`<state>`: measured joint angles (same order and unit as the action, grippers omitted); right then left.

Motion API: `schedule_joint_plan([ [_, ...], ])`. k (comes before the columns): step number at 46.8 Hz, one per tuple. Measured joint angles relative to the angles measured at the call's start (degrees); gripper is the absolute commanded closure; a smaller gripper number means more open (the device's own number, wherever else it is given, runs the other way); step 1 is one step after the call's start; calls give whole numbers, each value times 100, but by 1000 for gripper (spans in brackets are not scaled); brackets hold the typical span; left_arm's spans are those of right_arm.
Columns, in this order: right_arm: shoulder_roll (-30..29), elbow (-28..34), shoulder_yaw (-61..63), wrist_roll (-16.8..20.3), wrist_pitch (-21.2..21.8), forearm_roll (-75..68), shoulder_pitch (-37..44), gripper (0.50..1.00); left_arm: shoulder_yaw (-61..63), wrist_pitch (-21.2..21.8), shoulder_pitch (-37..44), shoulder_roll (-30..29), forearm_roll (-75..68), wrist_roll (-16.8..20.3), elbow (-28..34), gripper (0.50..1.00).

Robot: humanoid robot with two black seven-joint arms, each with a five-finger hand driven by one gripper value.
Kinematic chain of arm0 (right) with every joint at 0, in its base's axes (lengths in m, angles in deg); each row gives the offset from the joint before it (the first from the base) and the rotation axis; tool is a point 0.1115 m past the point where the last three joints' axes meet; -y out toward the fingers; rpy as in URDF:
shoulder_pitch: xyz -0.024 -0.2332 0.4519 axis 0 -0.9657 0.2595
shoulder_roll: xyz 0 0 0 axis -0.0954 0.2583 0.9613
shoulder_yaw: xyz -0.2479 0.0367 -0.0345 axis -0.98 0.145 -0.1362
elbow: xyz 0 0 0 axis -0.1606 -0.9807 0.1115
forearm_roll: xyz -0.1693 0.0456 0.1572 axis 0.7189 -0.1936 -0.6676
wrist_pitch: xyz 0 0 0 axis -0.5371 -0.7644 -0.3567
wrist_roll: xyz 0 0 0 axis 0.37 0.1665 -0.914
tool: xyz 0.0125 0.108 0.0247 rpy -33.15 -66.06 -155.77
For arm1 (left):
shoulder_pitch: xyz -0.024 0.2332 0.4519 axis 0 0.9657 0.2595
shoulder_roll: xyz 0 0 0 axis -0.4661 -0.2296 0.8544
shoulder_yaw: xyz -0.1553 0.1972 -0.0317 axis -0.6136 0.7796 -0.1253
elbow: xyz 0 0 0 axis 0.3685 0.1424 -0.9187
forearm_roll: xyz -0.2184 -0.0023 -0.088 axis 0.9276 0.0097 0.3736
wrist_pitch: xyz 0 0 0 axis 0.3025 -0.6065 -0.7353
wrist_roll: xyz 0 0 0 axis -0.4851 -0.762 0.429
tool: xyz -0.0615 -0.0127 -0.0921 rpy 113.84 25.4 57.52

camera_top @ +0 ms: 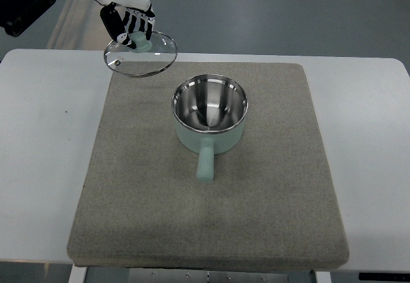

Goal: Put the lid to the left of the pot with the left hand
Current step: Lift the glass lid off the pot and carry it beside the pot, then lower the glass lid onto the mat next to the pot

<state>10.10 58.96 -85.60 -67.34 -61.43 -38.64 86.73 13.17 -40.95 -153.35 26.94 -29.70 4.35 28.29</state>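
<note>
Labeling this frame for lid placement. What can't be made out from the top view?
- Lid knob: mostly covered by the left hand fingers.
- Lid height over the mat: not settled by one steep view.
- Left arm: cut off by the top-left edge.
- Right arm: out of view.
- Pot outer base: hidden by its own body.

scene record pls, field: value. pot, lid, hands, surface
pot: mint green, steel inside, open, empty, on mat, handle toward camera
lid: glass, metal rim, green knob, held tilted over the mat's far left corner, up-left of pot
left hand: fingers shut on lid knob
right hand: not in view
mat: grey, on white table
</note>
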Motion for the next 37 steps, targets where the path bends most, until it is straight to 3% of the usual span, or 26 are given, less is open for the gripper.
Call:
schedule_joint_plan([
  [37,0,0,-2,0,0,0,-1,579,-44,604,971,115,286,0,457,1000],
])
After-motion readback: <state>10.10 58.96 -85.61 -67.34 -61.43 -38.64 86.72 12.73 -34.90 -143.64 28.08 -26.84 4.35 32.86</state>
